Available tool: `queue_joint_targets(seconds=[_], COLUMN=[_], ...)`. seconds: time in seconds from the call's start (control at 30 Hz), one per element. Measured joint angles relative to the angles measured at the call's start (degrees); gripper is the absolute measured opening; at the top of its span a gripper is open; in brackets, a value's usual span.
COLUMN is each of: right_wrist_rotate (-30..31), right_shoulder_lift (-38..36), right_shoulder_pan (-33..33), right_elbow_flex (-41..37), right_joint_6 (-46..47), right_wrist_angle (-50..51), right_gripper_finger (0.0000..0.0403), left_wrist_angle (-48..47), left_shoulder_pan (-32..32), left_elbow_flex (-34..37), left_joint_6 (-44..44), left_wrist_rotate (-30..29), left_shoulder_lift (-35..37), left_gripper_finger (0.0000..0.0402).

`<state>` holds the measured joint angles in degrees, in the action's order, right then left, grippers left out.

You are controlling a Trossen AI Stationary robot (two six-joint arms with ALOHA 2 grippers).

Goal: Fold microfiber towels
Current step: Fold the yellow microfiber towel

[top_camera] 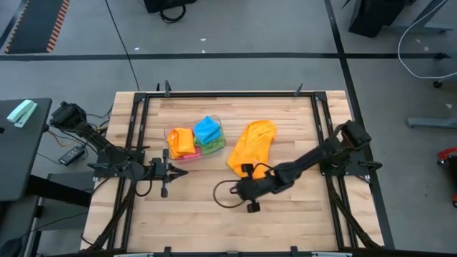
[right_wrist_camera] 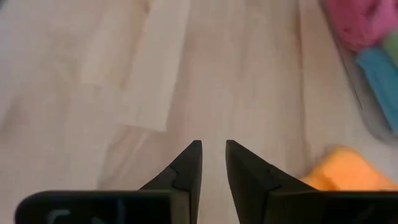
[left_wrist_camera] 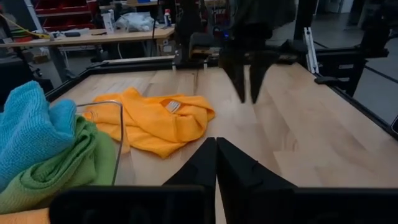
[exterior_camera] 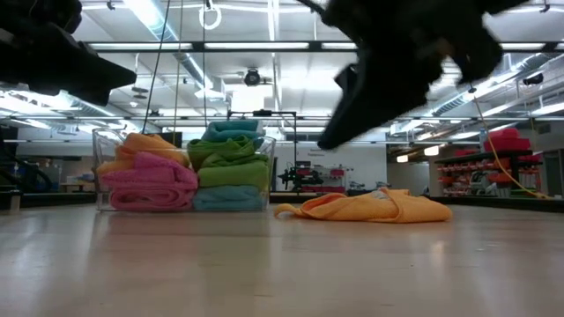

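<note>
orange towel [top_camera: 251, 145] is left crumpled on the table [top_camera: 300, 214], unfolded; other towels [top_camera: 194, 138] are piled in the tub [top_camera: 169, 135]. right gripper [top_camera: 239, 191] is parted slightly, empty; left gripper [top_camera: 180, 171] is closed, empty.

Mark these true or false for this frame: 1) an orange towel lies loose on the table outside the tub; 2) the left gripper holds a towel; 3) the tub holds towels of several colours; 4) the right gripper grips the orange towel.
1) True: the orange towel lies crumpled on the table, beside the clear tub.
2) False: the left gripper is shut on nothing, apart from the tub.
3) True: pink, green, blue and orange towels fill it.
4) False: the right gripper hovers at the towel's edge, fingers slightly apart and empty.
</note>
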<state>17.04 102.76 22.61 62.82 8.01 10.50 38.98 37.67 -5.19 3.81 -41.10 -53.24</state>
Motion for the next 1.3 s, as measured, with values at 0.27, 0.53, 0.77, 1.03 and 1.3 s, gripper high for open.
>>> queue_joint_targets(seconds=[0.27,0.53,0.77,1.03,1.3], right_wrist_rotate=[11.9,13.1,13.0,13.0,7.1], right_shoulder_lift=[-0.2,-0.5,-0.5,-0.5,-0.5], right_shoulder_pan=[-0.8,-4.3,-6.1,-6.4,-6.3], right_elbow_flex=[-11.7,-13.6,-13.6,-13.6,-13.6], right_joint_6=[-0.5,6.6,10.3,10.3,10.0], right_wrist_angle=[-11.9,-12.9,-10.8,-10.8,-9.8], right_gripper_finger=[0.0088,0.0113,0.0113,0.011,0.011], left_wrist_angle=[0.0,0.0,0.1,0.1,0.1], left_shoulder_pan=[0.0,0.0,0.0,0.0,0.0], left_elbow_flex=[0.0,0.0,0.0,0.0,0.0], left_joint_6=[0.0,0.0,0.0,0.0,-0.1], left_wrist_rotate=[0.0,0.0,0.0,0.0,0.0], left_shoulder_lift=[0.0,0.0,0.0,0.0,0.0], left_gripper_finger=[0.0032,0.0028,0.0019,0.0029,0.0031])
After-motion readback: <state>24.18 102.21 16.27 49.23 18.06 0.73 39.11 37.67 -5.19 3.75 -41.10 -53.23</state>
